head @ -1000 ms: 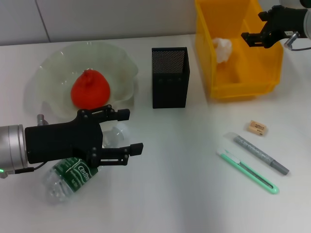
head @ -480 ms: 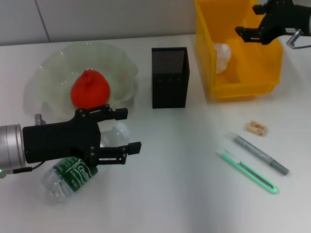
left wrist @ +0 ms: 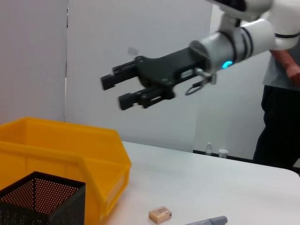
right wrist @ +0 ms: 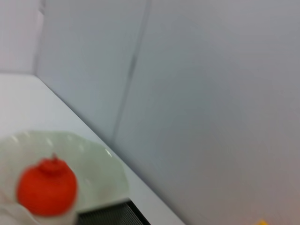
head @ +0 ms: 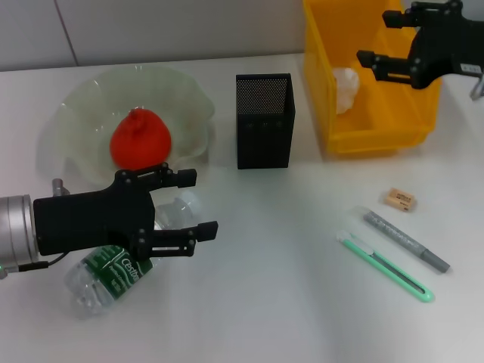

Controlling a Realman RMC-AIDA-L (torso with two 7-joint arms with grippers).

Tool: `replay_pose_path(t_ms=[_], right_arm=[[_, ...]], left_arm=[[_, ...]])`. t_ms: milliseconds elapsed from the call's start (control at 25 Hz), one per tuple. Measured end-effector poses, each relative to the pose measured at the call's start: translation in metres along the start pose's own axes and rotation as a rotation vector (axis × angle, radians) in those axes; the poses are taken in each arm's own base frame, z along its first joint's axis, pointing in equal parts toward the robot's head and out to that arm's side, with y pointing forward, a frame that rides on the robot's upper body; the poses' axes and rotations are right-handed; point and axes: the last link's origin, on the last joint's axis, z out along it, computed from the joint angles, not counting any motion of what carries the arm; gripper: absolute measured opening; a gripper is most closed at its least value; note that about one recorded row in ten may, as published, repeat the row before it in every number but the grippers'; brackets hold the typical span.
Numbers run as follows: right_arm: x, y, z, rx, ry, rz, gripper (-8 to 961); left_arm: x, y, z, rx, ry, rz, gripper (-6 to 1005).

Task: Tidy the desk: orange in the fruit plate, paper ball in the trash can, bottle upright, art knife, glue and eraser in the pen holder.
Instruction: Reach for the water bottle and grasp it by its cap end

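Observation:
The orange (head: 140, 140) rests in the pale-green fruit plate (head: 189, 98); the right wrist view shows the orange (right wrist: 47, 187) and the plate (right wrist: 101, 164) too. The bottle (head: 106, 276) lies on its side at the front left. My left gripper (head: 198, 203) hovers open over its clear end. The paper ball (head: 346, 79) lies inside the yellow trash can (head: 370, 136). Above that bin my right gripper (head: 378, 39) hangs open and empty, seen also as the right gripper (left wrist: 117, 89) in the left wrist view. The eraser (head: 398, 199), grey glue (head: 406, 242) and green art knife (head: 386, 266) lie right of the black pen holder (head: 263, 121).
A person (left wrist: 281, 89) stands beyond the table's far edge. The left wrist view shows the trash can (left wrist: 65, 150), the pen holder (left wrist: 42, 197) and the eraser (left wrist: 160, 214) close together. Bare table lies between the bottle and the art knife.
My right gripper has moved left over the trash can, still open. The paper ball stays inside the bin. The left gripper has barely shifted over the bottle.

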Motion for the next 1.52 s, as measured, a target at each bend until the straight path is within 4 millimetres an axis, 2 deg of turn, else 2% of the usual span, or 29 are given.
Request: replay_pose_path(t_ms=[240,640,880,1040,1520], right_arm=[[0.002,0.026,-0.032,-0.124,-0.18,-0.021,653],[0.022,0.059,-0.062,-0.331,-0.264,0.055,652],[0.033,0.07,-0.063,-0.387,-0.236,0.137,652],[0.047,0.08,-0.059,-0.428,-0.228,0.229,653],[0.06,0.088,-0.054,-0.446,-0.215,0.268,651]], left_arm=[[-0.001,0.0,0.0,0.006,-0.002,-0.003,784],[0.0,-0.001,-0.004,0.037,0.033,0.019,781],[0.0,-0.001,-0.004,0.039,0.037,0.017,780],[0.002,-0.001,-0.001,0.034,0.037,0.015,778],[0.002,-0.009,-0.003,0.085,0.004,0.009,775]])
